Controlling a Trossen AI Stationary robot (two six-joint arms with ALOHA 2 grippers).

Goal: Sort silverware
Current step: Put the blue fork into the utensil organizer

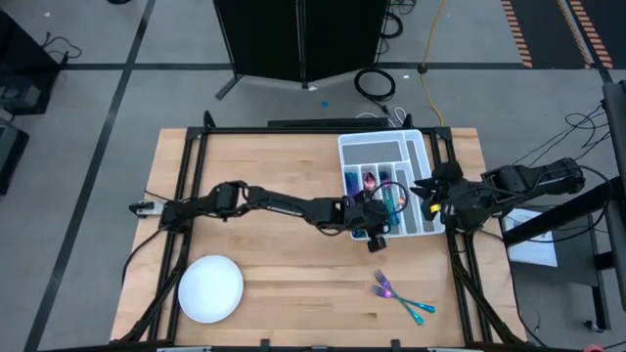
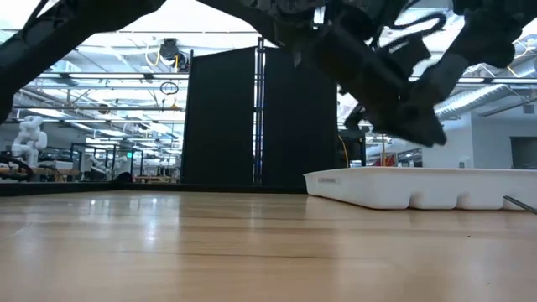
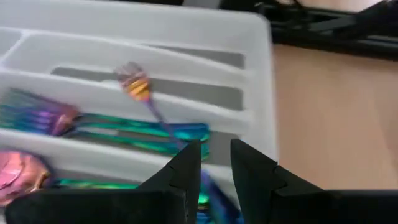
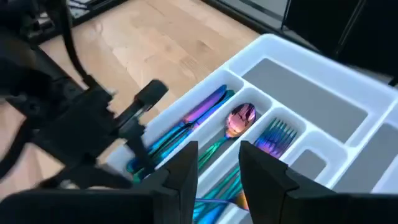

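Wood table (image 2: 210, 243), dark partition (image 2: 252, 117) behind

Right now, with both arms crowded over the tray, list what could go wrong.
1. The left gripper is open around the handle end of a small fork, slanted across a divider of the white tray; left so, it may straddle two slots.
2. The right gripper hovers close above the same tray, so the arms could bump.
3. Two pieces wait on the table.
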